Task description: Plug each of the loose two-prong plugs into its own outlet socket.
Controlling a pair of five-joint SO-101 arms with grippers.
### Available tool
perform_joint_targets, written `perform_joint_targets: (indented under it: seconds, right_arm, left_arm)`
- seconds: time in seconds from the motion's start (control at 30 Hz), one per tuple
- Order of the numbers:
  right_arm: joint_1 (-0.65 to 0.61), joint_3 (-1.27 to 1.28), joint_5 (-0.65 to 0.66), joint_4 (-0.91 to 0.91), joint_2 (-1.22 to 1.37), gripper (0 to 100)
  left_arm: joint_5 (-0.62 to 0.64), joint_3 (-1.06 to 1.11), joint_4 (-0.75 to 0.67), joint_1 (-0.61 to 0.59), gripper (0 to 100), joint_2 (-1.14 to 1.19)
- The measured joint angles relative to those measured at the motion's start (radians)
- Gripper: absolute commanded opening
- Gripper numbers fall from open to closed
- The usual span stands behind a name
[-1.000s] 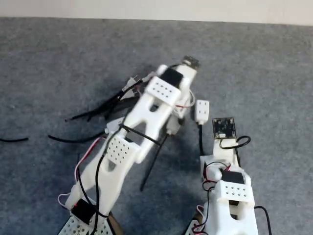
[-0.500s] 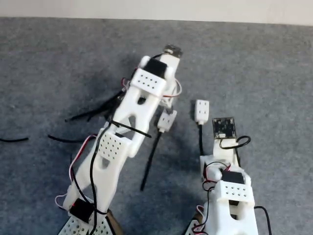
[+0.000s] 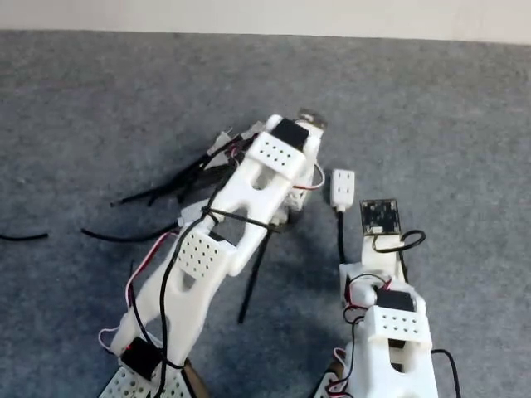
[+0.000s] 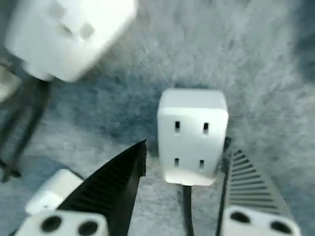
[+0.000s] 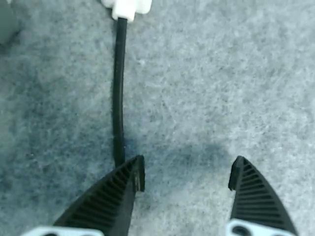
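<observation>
Grey carpet (image 3: 99,99) forms the work surface under both arms. Left arm (image 3: 249,199) — stretched out over the middle of the carpet. Its left gripper (image 4: 188,152) has the jaws spread, one finger on each side of the cable end of the first outlet socket (image 4: 192,123), a white block lying flat with two pairs of slots facing up. Whether either finger touches the block cannot be told. First cable (image 4: 187,211), black, leaves the socket between the fingers. A blurred white block (image 4: 64,34) with two small marks sits beyond the socket; its kind cannot be told. Right arm (image 3: 390,323) — folded near its base. The right gripper (image 5: 187,177) hangs over bare carpet, jaws spread and holding nothing. Second outlet socket (image 3: 342,188) lies just ahead of it, apart from the left arm, with its second cable (image 5: 118,88) running back beside one finger. Loose black cables (image 3: 158,195) lie on the carpet to the left of the left arm in the high view.
</observation>
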Motion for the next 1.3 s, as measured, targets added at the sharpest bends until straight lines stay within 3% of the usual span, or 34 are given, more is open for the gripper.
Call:
perform_joint_targets:
  seconds: [0.1,0.43,0.77,0.97,1.3]
  right_arm:
    - [0.000,0.000,0.000,0.000,0.000,27.1]
    - [0.000,0.000,0.000,0.000,0.000,27.1]
    - [0.000,0.000,0.000,0.000,0.000,27.1]
    - [0.000,0.000,0.000,0.000,0.000,27.1]
    - [0.000,0.000,0.000,0.000,0.000,27.1]
  left_arm:
    - [0.018,0.015,0.000,0.002,0,0.000]
    - [-0.040,0.048,0.000,-0.049,0,-0.069]
    - [-0.195,0.279,0.002,-0.213,0,-0.680]
    - [-0.390,0.706,0.005,-0.273,0,-1.016]
    - [-0.956,1.602,-0.005,-0.161,0,-1.559]
